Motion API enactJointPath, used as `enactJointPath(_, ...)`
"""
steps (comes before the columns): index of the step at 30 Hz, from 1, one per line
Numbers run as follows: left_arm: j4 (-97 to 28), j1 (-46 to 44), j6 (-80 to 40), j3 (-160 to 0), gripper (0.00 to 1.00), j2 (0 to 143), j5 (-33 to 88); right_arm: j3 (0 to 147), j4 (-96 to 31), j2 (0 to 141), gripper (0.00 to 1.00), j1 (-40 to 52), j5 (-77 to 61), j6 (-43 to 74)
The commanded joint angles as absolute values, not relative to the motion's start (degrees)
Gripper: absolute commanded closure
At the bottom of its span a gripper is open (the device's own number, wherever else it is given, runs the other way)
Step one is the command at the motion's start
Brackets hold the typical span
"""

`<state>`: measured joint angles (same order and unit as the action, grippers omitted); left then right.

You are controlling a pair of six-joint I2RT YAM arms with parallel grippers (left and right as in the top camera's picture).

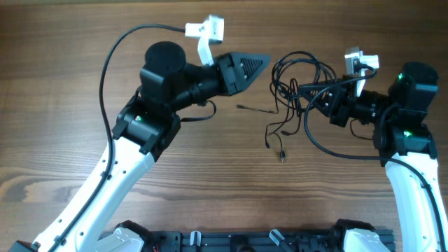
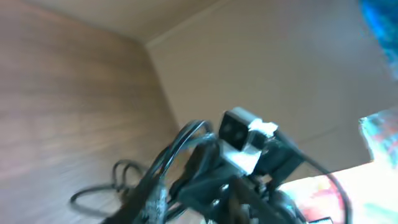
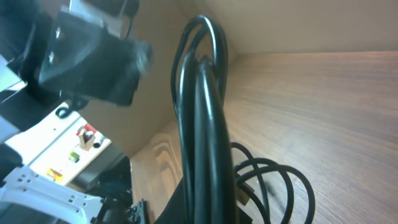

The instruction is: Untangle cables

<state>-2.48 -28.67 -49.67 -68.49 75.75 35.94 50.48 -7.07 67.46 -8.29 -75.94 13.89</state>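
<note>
This looks like a robotics lab bench. A left arm (image 1: 105,182) and a right arm (image 1: 413,175), white and black, rise from a black mounting rail (image 1: 238,241) at the edge of a wood-grain desk (image 1: 56,42). A plain beige wall (image 2: 280,62) backs the desk

The left arm (image 1: 105,175) comes up from its base at the near side, bends at the elbow and sends its forearm slanting off to the right. Its wrist is rolled, so the white camera mount (image 1: 205,29) sticks out on the far side. The left tool (image 1: 264,61) points right, its fingers partly open with nothing between them, apart from the other arm. The right arm (image 1: 413,175) rises almost straight from its base, folds over at the top and turns back to the left. The right tool (image 1: 318,94) faces the left one and is clamped on the cables (image 1: 297,70), its fingers mostly hidden among them.
</note>
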Motion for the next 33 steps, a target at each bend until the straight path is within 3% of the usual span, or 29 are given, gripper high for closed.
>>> enactJointPath(1, -5.5, -30.5, -43.3, -68.9, 0.60, 75.3, 35.9, 50.9, -6.9, 67.7, 0.96, -8.2, -73.3, 15.2)
enactJointPath(7, -5.0, -35.6, -43.2, -68.9, 0.55, 77.8, 31.0, 50.9, -6.9, 67.7, 0.96, -8.2, -73.4, 15.2)
enactJointPath(13, -5.0, -35.2, -37.7, -68.9, 0.54, 78.2, 30.3, 50.9, -6.9, 67.7, 0.96, -8.2, -75.7, 15.2)
enactJointPath(33, -4.9, -34.9, -37.8, -68.9, 0.52, 78.5, 29.5, 50.9, -6.7, 67.7, 0.95, -8.2, -79.8, 15.2)
